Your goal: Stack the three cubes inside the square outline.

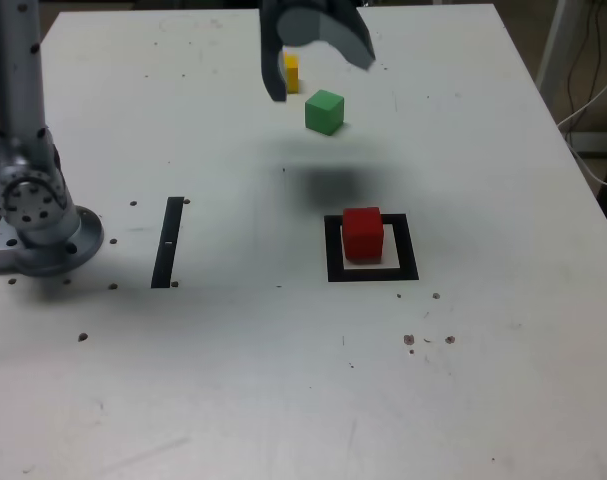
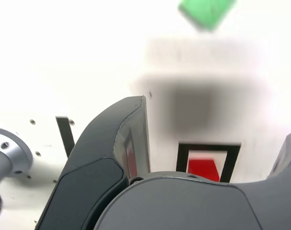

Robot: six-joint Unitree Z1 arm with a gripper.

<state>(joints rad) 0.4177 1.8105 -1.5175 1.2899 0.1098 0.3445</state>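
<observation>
red cube (image 1: 362,233) already inside the square outline (image 1: 372,273); green cube (image 1: 324,111) and yellow cube (image 1: 291,73) still loose on the worktop (image 1: 283,400), far side, near each other, two stacking steps left. jaws (image 1: 318,60) wide open, empty, hanging above the gap between the green cube and the square outline, pointing down.

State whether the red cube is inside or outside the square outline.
Inside: the red cube sits on the white centre of the outline.
</observation>
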